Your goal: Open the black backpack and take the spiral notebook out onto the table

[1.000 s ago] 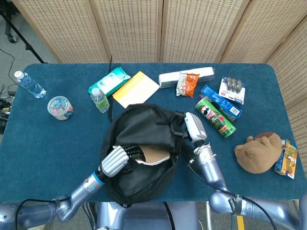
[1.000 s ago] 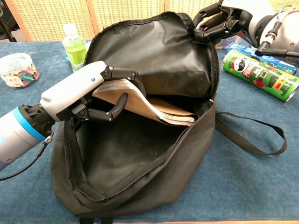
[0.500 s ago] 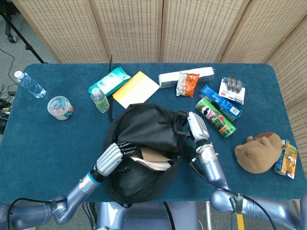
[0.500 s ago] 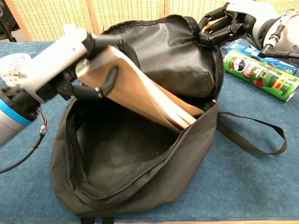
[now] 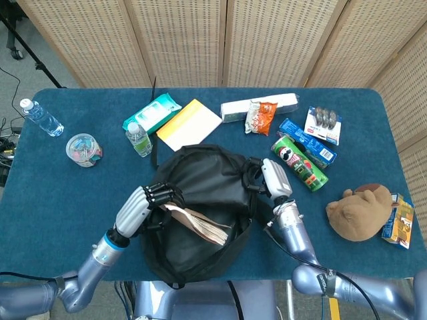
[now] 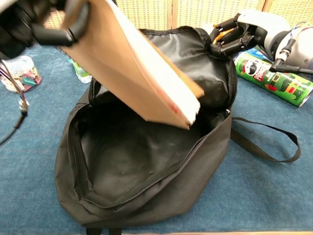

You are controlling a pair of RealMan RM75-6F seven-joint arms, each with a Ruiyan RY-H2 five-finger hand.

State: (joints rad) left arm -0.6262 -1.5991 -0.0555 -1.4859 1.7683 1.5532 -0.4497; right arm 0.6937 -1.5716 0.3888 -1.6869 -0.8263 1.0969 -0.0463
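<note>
We find the spiral notebook [image 6: 132,68] lifted clear of the black backpack [image 5: 200,200], tilted steeply, its lower corner hanging over the open mouth near the table's [image 5: 60,200] front edge. The left hand [image 5: 143,203] grips its upper end, fingers wrapped over the cover. The right hand [image 5: 263,177] clutches the rim of the bag's flap on the side toward the Pringles can [image 5: 299,162], holding the opening wide.

We judge two risks. The hold sits at one end only, so the book could pivot or slip back inside. A sideways swing toward the left edge could strike the small green bottle [image 5: 138,139] standing just beyond the bag.
</note>
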